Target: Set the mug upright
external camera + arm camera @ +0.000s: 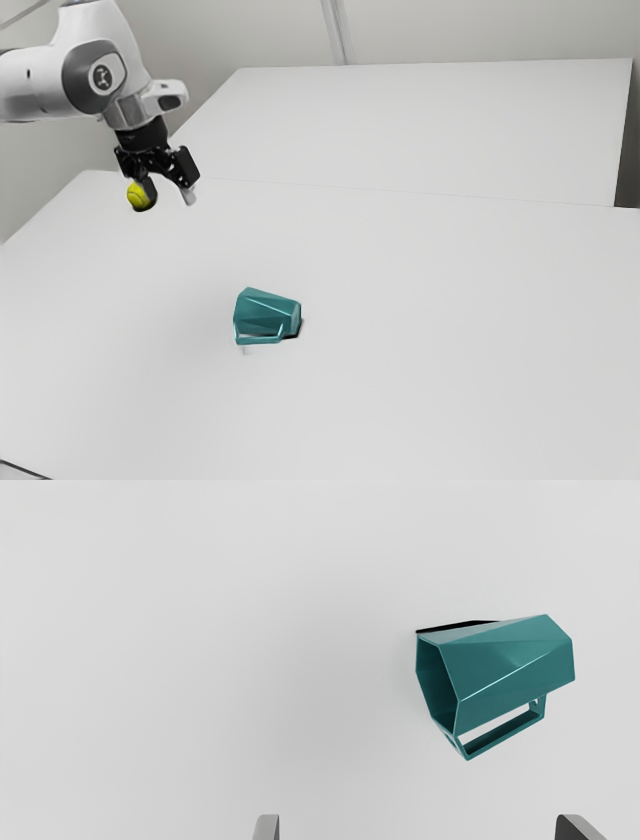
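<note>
The mug (pixel 510 665) looks like glazed ceramic or hard plastic, which of the two I cannot tell; its teal outside is smooth and glossy, cut into flat facets, with a thin bright glint along one crease; its handle (pixel 505 734) has the same slick finish; the table (pixel 420 350) is smooth and matt, with no grain; at the exterior view's upper left, the arm (pixel 85 75) has a smooth white shell like plastic, with a soft sheen; the gripper (pixel 169 194) is black and hard-looking, its pale grey fingertips (pixel 267 828) smooth, metal or plastic; the wall (pixel 480 28) behind looks flat and matt.
</note>
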`<state>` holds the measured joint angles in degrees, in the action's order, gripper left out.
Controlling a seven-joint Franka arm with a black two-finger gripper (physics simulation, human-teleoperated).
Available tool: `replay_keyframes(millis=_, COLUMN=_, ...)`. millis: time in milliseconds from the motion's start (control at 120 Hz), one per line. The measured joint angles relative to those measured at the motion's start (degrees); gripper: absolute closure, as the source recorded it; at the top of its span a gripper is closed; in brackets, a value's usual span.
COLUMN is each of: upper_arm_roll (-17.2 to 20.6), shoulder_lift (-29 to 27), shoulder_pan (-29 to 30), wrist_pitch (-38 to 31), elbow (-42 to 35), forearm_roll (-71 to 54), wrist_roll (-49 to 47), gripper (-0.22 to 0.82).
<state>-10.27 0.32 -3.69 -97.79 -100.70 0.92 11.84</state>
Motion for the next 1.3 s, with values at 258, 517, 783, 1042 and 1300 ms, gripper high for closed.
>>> replay_keyframes(millis=258, upper_arm_roll=-10.29, shoulder_lift=-1.09, shoulder_pan=-9.44, wrist_pitch=-6.05, elbow=-3.27, forearm_roll=1.97, wrist_roll=1.81, gripper=0.0)
replay_keyframes(millis=517, upper_arm_roll=-19.44, shoulder_lift=-13.19, shoulder_pan=-12.63, wrist_pitch=-22.22, elbow=-23.34, forearm_roll=10.02, wrist_roll=9.94, gripper=0.0)
replay_keyframes(millis=783, upper_arm_roll=-24.23, shoulder_lift=-14.2, shoulder_pan=-12.42, wrist_pitch=-32.36, elbow=-33.75, forearm_roll=30.09, wrist_roll=29.48, gripper=0.0)
replay_keyframes(millis=1042, upper_arm_roll=-26.25, shoulder_lift=-18.08, shoulder_pan=-8.74, wrist_pitch=-37.59, elbow=-42.81, forearm_roll=34.7, wrist_roll=49.16, gripper=0.0)
replay_keyframes(millis=1300, upper_arm_roll=-26.76, shoulder_lift=-16.82, shoulder_pan=-5.84, wrist_pitch=-41.61, elbow=-45.66, forearm_roll=37.56, wrist_roll=63.26, gripper=0.0)
